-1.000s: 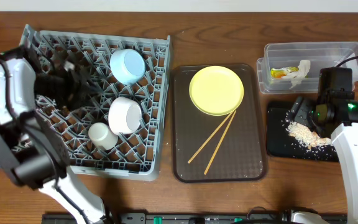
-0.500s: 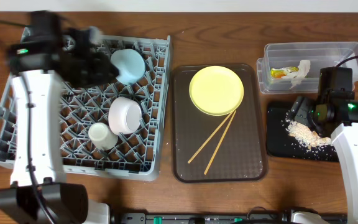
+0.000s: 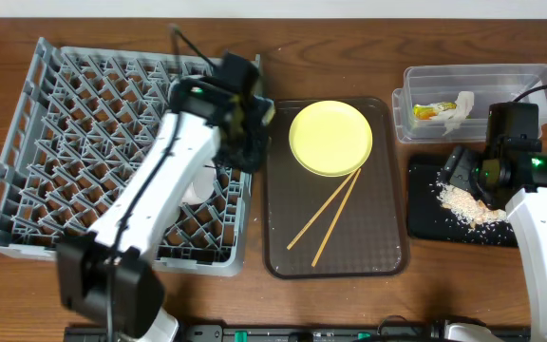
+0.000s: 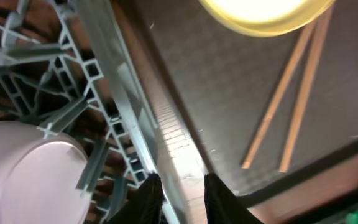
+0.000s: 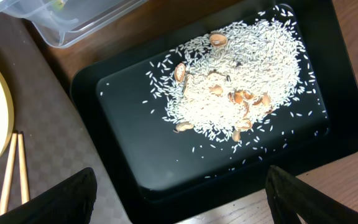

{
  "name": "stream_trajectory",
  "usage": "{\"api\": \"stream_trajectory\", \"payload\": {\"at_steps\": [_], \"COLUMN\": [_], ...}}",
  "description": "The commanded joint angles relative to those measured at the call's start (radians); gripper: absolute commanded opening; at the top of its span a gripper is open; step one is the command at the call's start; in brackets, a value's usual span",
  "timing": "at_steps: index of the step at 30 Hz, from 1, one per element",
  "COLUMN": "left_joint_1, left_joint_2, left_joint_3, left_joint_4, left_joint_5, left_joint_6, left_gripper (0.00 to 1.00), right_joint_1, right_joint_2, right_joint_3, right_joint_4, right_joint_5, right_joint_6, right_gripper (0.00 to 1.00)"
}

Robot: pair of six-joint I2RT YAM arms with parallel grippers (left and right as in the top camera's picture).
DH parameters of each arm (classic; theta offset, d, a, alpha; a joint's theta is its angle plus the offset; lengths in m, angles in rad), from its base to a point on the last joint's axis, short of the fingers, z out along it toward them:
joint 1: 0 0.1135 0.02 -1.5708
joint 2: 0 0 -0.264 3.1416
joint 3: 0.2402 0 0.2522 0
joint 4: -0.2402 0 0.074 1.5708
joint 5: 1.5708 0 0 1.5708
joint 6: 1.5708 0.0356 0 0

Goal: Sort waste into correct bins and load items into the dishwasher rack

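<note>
Left wrist view: left gripper short of the chopsticks
Jaws narrowly apart, seemingly empty, over the dishwasher rack wall; chopsticks lie on the brown tray by the yellow plate; spread wider before descending.

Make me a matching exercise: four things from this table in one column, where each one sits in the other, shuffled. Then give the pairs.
Things
1. yellow plate
2. rice
3. snack wrapper
4. white bowl

Places
A. clear tub
B. grey rack
C. brown serving tray
D. black tray

Pairs: 1-C, 2-D, 3-A, 4-B
</note>
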State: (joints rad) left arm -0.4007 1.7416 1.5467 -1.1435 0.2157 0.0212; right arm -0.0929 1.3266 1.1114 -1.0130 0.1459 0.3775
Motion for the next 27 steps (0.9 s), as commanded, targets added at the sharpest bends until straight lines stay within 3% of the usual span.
{"api": "stream_trajectory", "payload": {"at_steps": [1, 10, 17, 27], "left_joint_1": [-0.018, -0.021, -0.021, -0.023], "left_joint_2": [0.05, 0.143, 0.147, 0.148], "left_joint_3": [-0.007, -0.007, -0.008, -0.05], "left_joint_4": [0.003, 0.002, 0.002, 0.021], "left_joint_5": [-0.128, -0.131, -0.208, -0.198], "left_joint_6": [-0.034, -0.042, -0.096, -0.109], "left_gripper": [0.26, 0.26, 0.26, 0.27], "right_joint_1": [-0.013, -0.013, -0.013, -0.013], "right_joint_2": [-0.006, -0.006, -0.006, -0.006], "right_joint_3": [0.007, 0.007, 0.007, 0.007], "right_joint_4": [-0.001, -0.001, -0.001, -0.001], "right_joint_5": [-0.005, -0.005, -0.005, -0.005], "right_joint_6": [-0.012, -0.012, -0.012, -0.012], "right_gripper": [0.85, 0.85, 0.85, 0.85]}}
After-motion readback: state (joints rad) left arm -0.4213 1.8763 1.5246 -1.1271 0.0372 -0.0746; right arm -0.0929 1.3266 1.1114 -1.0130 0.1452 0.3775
